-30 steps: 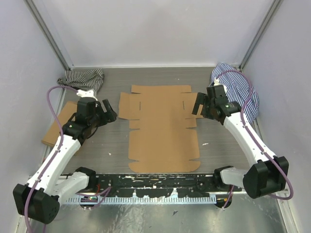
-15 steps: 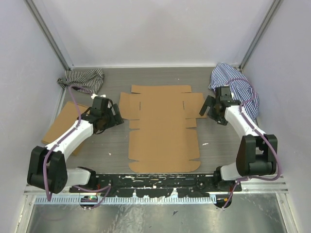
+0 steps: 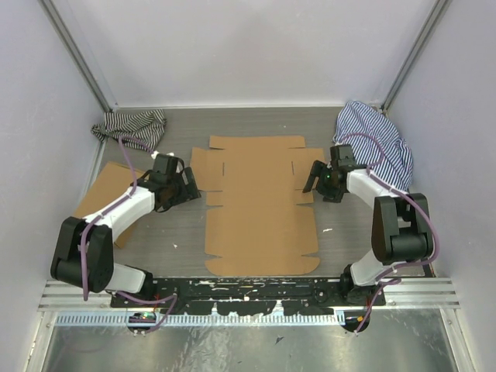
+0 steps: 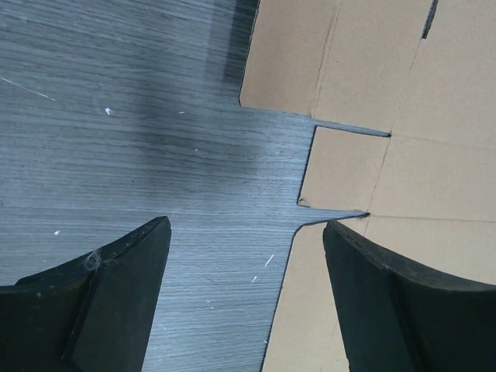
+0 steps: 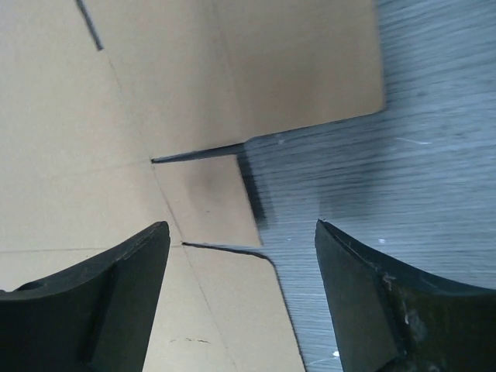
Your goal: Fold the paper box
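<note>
The paper box (image 3: 260, 201) lies flat and unfolded on the grey table, a brown die-cut sheet with side flaps and slits. My left gripper (image 3: 188, 186) is open and low at the sheet's left edge. In the left wrist view (image 4: 246, 294) it straddles that edge, with a small tab (image 4: 345, 170) just ahead. My right gripper (image 3: 315, 181) is open and low at the sheet's right edge. In the right wrist view (image 5: 242, 298) its left finger is over the cardboard (image 5: 101, 124) and its right finger over bare table. Neither gripper holds anything.
A second flat brown cardboard box (image 3: 103, 195) lies at the left, partly under the left arm. A striped cloth (image 3: 130, 124) sits at the back left and another (image 3: 377, 139) at the back right. Walls close in the sides and back.
Both arms have folded inward and come down. The left gripper moved right to the sheet's left edge, the right gripper moved left to its right edge. The sheet has not moved.
</note>
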Robot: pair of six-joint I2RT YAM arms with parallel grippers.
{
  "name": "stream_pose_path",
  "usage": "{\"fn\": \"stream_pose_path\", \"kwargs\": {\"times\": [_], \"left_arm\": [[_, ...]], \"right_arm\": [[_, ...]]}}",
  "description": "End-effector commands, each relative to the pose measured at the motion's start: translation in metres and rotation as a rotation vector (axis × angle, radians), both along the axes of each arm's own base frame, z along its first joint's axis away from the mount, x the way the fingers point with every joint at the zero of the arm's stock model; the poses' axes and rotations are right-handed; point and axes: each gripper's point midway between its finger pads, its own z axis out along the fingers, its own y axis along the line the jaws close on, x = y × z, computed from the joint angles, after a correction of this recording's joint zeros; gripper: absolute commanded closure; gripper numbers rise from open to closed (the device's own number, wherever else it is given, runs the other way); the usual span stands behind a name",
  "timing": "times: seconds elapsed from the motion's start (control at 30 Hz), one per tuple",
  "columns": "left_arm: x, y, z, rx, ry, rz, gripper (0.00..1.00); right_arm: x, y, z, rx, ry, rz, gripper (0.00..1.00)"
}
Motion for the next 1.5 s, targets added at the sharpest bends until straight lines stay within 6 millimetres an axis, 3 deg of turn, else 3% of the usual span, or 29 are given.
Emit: {"fn": "stream_pose_path", "kwargs": {"times": [0.0,0.33,0.83,1.13,1.33,1.47], "left_arm": [[0.006,-0.005,-0.001,-0.019,-0.018,-0.014,0.13],[0.004,-0.003,0.002,-0.01,-0.024,-0.011,0.13],[0.001,-0.005,-0.007,-0.016,0.006,-0.023,0.15],[-0.001,-0.007,-0.01,-0.022,0.015,-0.033,0.16],[-0.004,-0.004,-0.012,-0.013,0.021,-0.034,0.16],[-0.007,-0.004,-0.016,-0.009,0.032,-0.034,0.16]], "right_arm": [[0.015,0.024,0.007,0.0,-0.07,0.091,0.21],[0.014,0.039,-0.007,-0.036,-0.034,0.113,0.26],[0.023,0.063,0.048,-0.103,-0.159,0.171,0.27],[0.024,0.081,0.05,-0.081,-0.16,0.213,0.31],[0.022,0.05,0.032,-0.244,-0.071,0.079,0.23],[0.016,0.042,0.024,-0.264,-0.06,0.045,0.16]]}}
